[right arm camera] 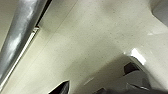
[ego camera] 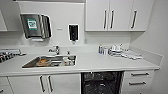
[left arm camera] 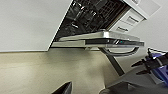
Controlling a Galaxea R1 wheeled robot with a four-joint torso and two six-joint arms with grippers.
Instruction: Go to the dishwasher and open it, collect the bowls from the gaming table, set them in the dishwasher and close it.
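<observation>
The dishwasher (ego camera: 102,82) stands open under the white counter (ego camera: 100,63), right of the sink (ego camera: 50,61), its dark racks showing. In the left wrist view its door (left arm camera: 100,40) hangs lowered with the bar handle (left arm camera: 122,53) just ahead; whether either gripper is open cannot be told

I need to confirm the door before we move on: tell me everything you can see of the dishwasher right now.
The dishwasher sits under the white counter, between white cabinet doors and a stack of drawers. It is open: the head view looks into a dark cavity with wire racks. In the left wrist view its door hangs folded down, roughly level, with a brushed-steel outer face and a bar handle curving beneath its front edge. Nothing touches the door. Whether anything is loaded in the racks is unclear.
</observation>
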